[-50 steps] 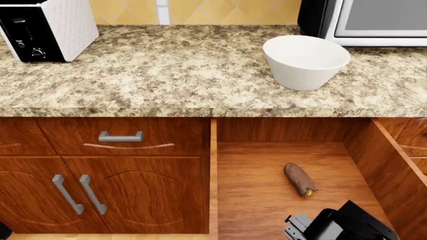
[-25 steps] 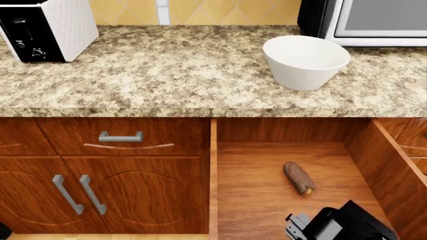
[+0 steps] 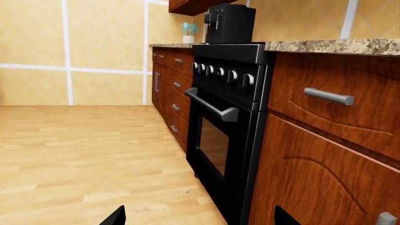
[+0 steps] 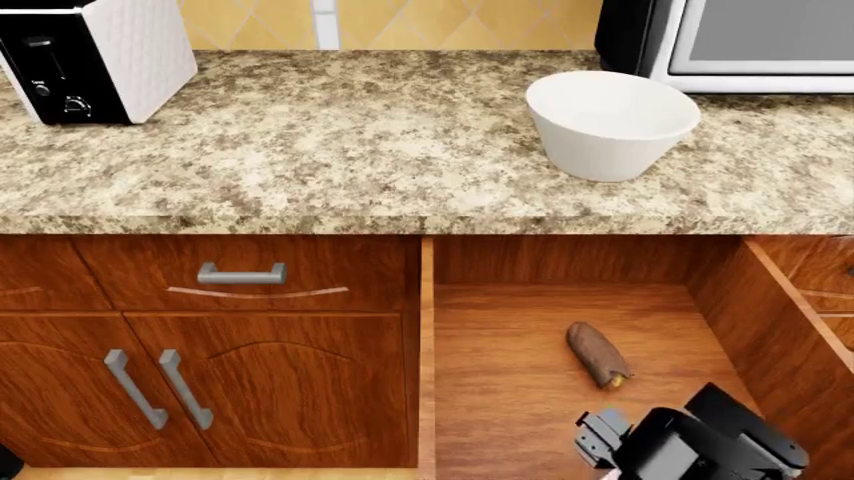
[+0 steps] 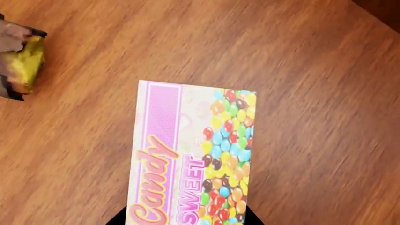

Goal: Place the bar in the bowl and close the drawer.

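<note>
We are looking at the bar (image 4: 599,354) lying near the middle of the open drawer (image 4: 561,330); it looks small, light and bumpy. We are planning to lift a candy box out. Our right gripper (image 5: 184,216) is closed on the candy box (image 5: 190,154), and our left gripper (image 3: 196,219) is spread, holding nothing.

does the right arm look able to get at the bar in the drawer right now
Not yet: the bar lies uncovered in the open drawer, with the right gripper just beside it. A candy box is between the gripper's fingers.

The small dark-brown bar with a yellowish tip (image 5: 18,63) is cut off by the right wrist picture's edge, as is the pink candy box (image 5: 187,154). In the head view, the black right gripper (image 4: 607,452) is clipped at the bottom edge, hiding its fingers. The open reddish-brown wooden drawer's (image 4: 521,380) front is out of frame.
</note>
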Controlling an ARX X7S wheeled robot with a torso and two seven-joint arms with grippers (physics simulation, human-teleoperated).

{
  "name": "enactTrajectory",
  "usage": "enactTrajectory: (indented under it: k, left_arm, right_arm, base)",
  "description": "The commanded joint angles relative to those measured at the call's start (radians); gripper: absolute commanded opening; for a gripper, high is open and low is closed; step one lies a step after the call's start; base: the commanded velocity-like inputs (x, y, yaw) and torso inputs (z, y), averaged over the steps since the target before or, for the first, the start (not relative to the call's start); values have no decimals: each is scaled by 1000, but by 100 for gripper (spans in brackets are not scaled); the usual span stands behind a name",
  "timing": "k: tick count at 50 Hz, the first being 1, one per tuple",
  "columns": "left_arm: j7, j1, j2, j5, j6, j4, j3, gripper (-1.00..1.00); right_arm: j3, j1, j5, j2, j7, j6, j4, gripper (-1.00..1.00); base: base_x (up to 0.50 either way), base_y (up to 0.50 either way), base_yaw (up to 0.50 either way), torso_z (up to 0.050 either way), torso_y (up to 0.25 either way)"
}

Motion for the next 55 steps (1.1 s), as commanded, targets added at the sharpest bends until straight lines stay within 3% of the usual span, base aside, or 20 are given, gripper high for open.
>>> enactTrajectory:
  k: [1, 16, 23, 41, 50, 52, 55]
  left_arm:
    - [1, -3, 2, 1, 3, -1, 2, 100]
    - [-2, -5, 4, 5, 2, 3, 5, 100]
    - [-6, -3, 5, 8, 0, 9, 5, 100]
    - [-44, -48, 4, 52, -9, -12, 8, 100]
    - [-74, -74, -1, 78, -31, -5, 12, 100]
    - [-110, -98, -4, 115, -57, 2, 16, 100]
    - [-134, -114, -7, 138, -78, 9, 18, 100]
  right_arm:
    - [-18, 92, -131, 43, 85, -32, -79, -100]
    - [12, 325, -249, 87, 184, 43, -176, -100]
    - [44, 488, -278, 95, 201, 151, -177, -100]
    - [104, 877, -274, -27, 57, 552, 109, -100]
    - [82, 951, -324, -156, -90, 696, 359, -100]
    - [17, 954, -391, -344, -296, 804, 659, -100]
    - [-29, 924, -427, -508, -469, 876, 1066, -100]
  base:
    - [0, 0, 0, 0, 0]
    - [0, 0, 0, 0, 0]
    - [0, 0, 0, 0, 0]
    - [0, 0, 0, 0, 0]
    - [0, 0, 0, 0, 0]
    - [0, 0, 1, 0, 0]
    - [0, 0, 0, 0, 0]
